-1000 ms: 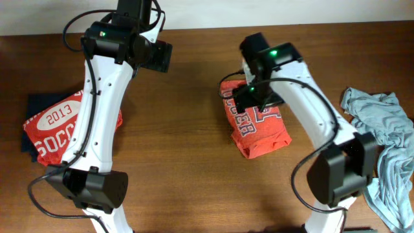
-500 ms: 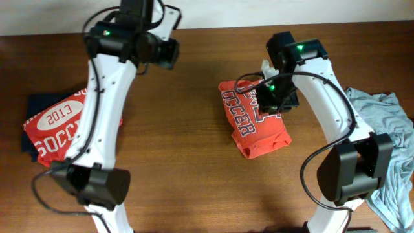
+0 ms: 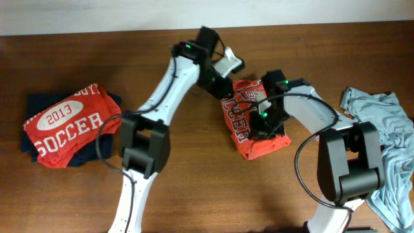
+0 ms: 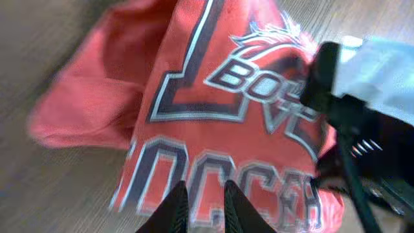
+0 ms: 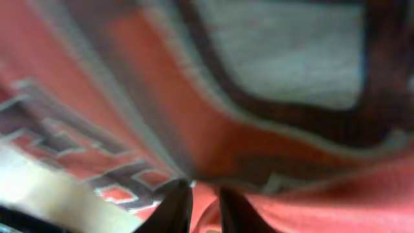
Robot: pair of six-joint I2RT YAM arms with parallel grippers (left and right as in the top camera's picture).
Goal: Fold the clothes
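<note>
A folded red shirt [image 3: 244, 126] with dark lettering lies at the table's middle. My left gripper [image 3: 225, 90] hangs at its far left corner. In the left wrist view its fingers [image 4: 202, 186] stand almost together just above the shirt's [image 4: 213, 116] lettering, with nothing between them. My right gripper [image 3: 262, 120] is down on the shirt's right half. In the blurred right wrist view its fingers [image 5: 206, 188] are nearly closed against the red cloth [image 5: 213, 129]. I cannot tell whether any cloth is pinched.
A folded stack [image 3: 65, 123], a red soccer shirt on a navy garment, lies at the far left. A crumpled pale blue-grey garment [image 3: 388, 136] lies at the right edge. The left arm reaches across the table's back, close to the right arm.
Both arms swung in and down to the red shirt, the left one from the back left. Both pairs of jaws went from wide apart to nearly closed.
</note>
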